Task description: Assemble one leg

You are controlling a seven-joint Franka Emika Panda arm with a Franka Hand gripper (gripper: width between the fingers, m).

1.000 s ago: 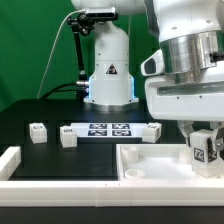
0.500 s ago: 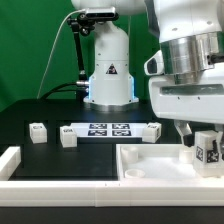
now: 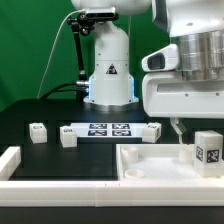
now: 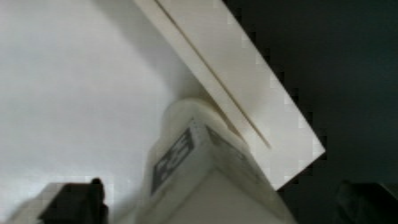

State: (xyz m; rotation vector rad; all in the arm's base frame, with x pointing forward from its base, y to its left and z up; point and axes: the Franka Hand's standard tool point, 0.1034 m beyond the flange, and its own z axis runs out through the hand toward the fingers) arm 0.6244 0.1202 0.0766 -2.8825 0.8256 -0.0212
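Shows a marker board (image 3: 108,128) flat on the black worktop (image 3: 30,115), behind a large white rimmed panel (image 3: 152,151); green backdrop (image 3: 30,50) beyond.

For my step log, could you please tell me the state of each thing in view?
gripper: open, above the leg, touching nothing.
leg: upright on the panel, free of the fingers.
panel: flat on the table.
loose legs: three, on the table, apart from the panel.
marker board: flat on the table.
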